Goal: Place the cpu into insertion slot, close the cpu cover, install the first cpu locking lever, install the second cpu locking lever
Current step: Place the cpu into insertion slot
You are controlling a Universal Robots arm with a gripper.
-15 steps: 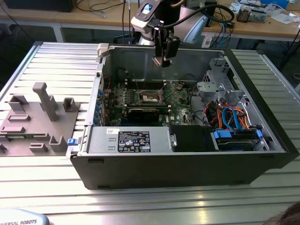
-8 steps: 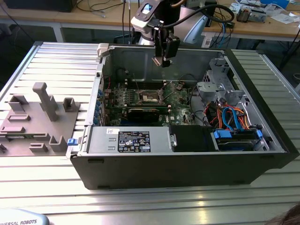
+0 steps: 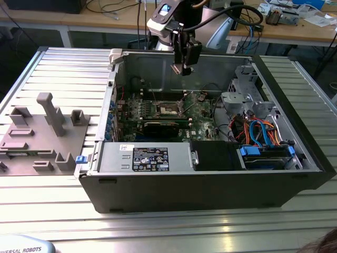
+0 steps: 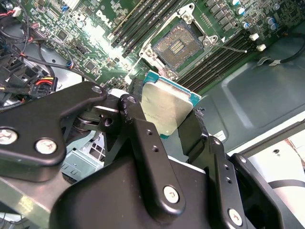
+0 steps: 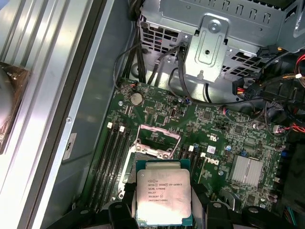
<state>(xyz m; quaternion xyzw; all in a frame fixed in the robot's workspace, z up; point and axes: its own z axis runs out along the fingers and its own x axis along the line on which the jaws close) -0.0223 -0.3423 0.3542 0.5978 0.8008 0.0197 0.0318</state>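
Motherboard (image 5: 162, 119), cables (image 3: 257, 130) beneath: gripper (image 4: 164, 114) clamps cpu (image 5: 163, 193) above insertion slot (image 4: 178, 45).

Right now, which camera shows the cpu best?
The first wrist view: the cpu faces the camera squarely, nearly all its metal top visible, held in the claw. The second wrist view shows it tilted, partly hidden by the claw's fingers. The exterior view shows it as a small pale patch at the claw's tip.

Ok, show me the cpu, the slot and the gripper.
cpu (image 5: 164, 193): first wrist view, on its silver metal top.
slot (image 4: 177, 46): second wrist view, on the dark contact field inside the rim.
gripper (image 3: 182, 69): exterior view, midway between its fingertips.
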